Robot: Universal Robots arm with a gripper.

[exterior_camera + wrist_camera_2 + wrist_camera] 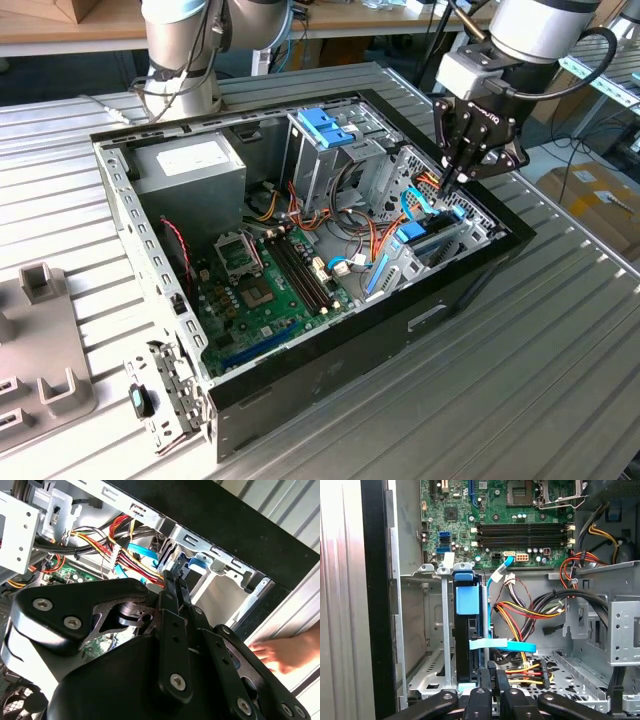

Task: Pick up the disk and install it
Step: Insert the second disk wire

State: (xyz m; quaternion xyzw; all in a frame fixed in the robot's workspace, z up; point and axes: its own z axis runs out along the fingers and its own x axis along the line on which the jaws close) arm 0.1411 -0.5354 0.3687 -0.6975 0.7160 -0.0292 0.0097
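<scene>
Pincer (458, 180) closed, above disk (466, 630), labels unreadable

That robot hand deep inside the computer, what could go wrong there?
1. The hand sits right by loose coloured cables; it might snag them.
2. The disk stands on edge in its metal bay; pushed crooked, it could jam.
3. A person's hand rests close by the case.

Case: open black metal computer case (330, 375) on ribbed silver table (520, 360).
Board: green motherboard (262, 292) beyond fingertips.
Cables: red-yellow wire bundle (530, 611) beside fingertips.
Box: grey power supply (190, 165) far from fingertips.
</scene>
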